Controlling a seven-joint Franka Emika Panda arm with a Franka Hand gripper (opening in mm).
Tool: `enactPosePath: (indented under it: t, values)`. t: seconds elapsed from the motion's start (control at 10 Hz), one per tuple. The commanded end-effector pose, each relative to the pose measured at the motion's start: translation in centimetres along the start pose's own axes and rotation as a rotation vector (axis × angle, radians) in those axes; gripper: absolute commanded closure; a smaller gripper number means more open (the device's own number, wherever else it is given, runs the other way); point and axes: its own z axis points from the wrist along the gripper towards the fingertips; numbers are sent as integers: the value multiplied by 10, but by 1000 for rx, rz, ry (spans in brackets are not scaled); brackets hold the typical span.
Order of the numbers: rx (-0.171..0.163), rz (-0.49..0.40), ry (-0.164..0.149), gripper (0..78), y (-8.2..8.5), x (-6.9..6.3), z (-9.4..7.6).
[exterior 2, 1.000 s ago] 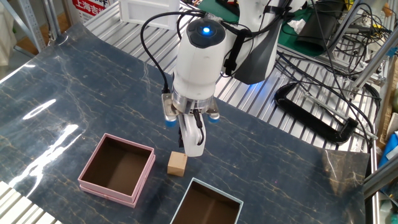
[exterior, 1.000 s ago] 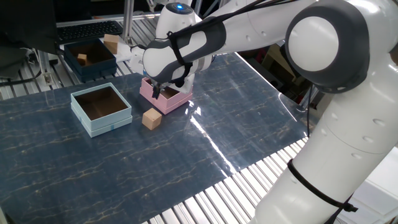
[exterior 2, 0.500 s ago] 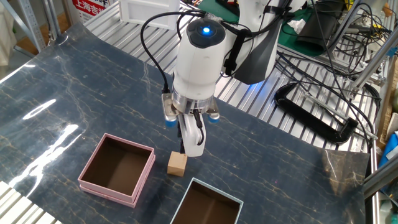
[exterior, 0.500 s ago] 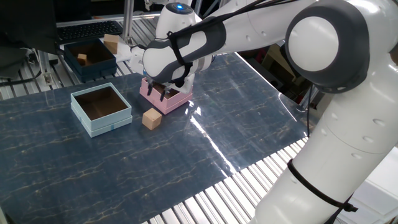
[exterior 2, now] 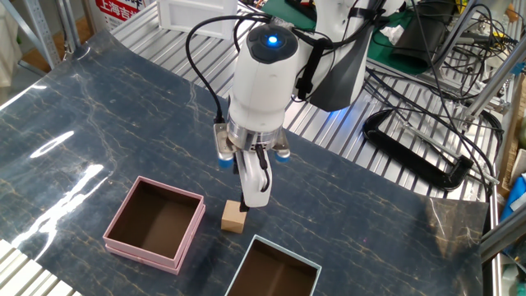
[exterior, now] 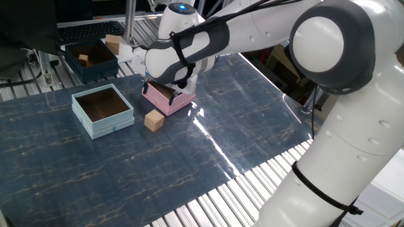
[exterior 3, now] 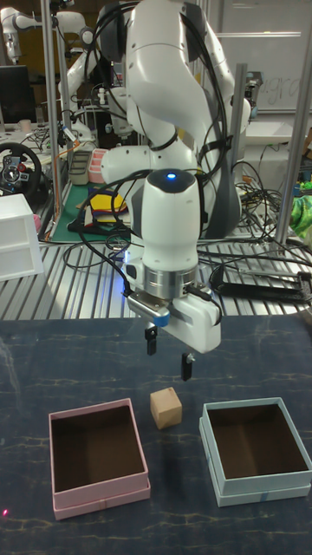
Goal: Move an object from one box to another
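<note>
The object, a small tan wooden cube (exterior 3: 166, 407), rests on the table between the two boxes, inside neither. To its left is the pink box (exterior 3: 97, 499), brown inside and holding nothing. The light blue box (exterior 3: 260, 488) to its right is likewise bare. My gripper (exterior 3: 169, 354) hangs open just above and behind the cube, with nothing between its fingers. The other fixed view shows the cube (exterior 2: 233, 217) under the gripper (exterior 2: 244, 199), beside the pink box (exterior 2: 148, 252) and the light blue box (exterior 2: 283, 249). One fixed view shows the cube (exterior: 153, 120), pink box (exterior: 165, 106) and light blue box (exterior: 108, 126).
A dark navy box (exterior: 95, 69) with small wooden blocks stands on the metal rack at the back left. The robot's arm (exterior: 252, 31) reaches over the blue marbled mat. Black cables (exterior 2: 427, 164) lie on the slatted surface behind the mat.
The gripper's fingers look slightly further apart than a second ago. The cube and both boxes have not moved.
</note>
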Motion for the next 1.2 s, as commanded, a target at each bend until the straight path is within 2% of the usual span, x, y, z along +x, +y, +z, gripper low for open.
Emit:
enactPosePath:
  t: [0.1,0.2,0.6,1.0,1.2]
  values:
    - [-1,4,-4,2,0,-1,-1]
    - [3,242,14,2,1,-1,1]
    - [2,260,14,2,-2,-4,11]
    - [-4,277,1,2,-8,-2,33]
    - [7,286,-26,2,-8,4,52]
